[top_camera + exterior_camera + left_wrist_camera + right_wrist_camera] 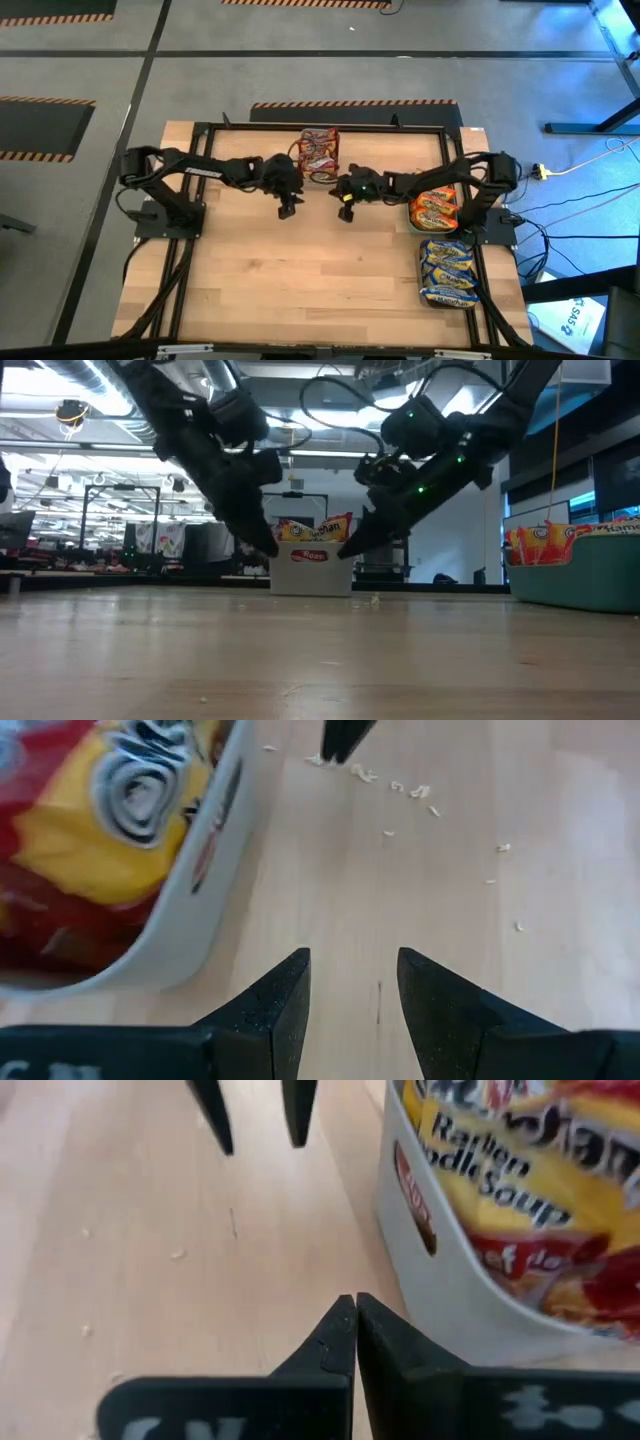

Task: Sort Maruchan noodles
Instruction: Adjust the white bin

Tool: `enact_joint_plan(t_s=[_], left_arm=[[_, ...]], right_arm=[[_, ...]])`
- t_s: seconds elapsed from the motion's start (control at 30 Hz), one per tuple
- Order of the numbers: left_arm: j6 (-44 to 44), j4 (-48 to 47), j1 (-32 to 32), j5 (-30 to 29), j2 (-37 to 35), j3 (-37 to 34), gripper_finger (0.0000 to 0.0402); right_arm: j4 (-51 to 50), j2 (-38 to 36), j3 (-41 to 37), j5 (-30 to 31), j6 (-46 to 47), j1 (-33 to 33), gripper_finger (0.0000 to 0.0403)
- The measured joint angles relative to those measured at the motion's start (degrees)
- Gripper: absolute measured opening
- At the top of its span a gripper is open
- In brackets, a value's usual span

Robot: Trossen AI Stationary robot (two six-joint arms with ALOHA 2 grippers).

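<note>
Maroon-and-yellow Maruchan packets (318,152) fill a white tray (310,574) at the table's far middle. Orange-red packets (434,208) lie in a teal tray (590,582) at the right edge, and blue-and-yellow packets (447,270) lie in a tray nearer on the same side. My left gripper (288,208) (352,962) hovers open over bare table just near of the white tray. My right gripper (346,212) (355,1302) hovers shut beside it, fingertips facing the left gripper. Both hold nothing. In the low view the left gripper (272,550) and the right gripper (345,550) hang above the table.
Small noodle crumbs (400,788) are scattered on the wood between the grippers. The white tray's wall (420,1270) stands close by both grippers on their far side. Bare wooden table (300,280) stretches toward the near edge and the left.
</note>
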Motion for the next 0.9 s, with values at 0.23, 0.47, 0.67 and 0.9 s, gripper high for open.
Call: enact_joint_plan(t_s=[0.23,0.47,0.67,0.9], left_arm=[[0.57,3.77,0.27,-9.48,3.83,0.00,0.0145],[3.09,5.59,4.23,-12.42,3.79,0.00,0.0145],[5.10,6.61,7.85,-12.42,3.76,0.00,0.0145],[6.09,8.62,10.01,-11.26,3.76,0.00,0.0145]], right_arm=[[5.38,4.04,-0.12,4.37,-2.39,-1.34,0.0001],[6.40,4.21,-0.12,5.49,-3.45,-6.04,0.0001],[7.59,4.26,-0.12,3.57,-3.63,-9.34,0.0001],[9.33,4.28,-0.12,1.07,-4.87,-10.15,0.0001]])
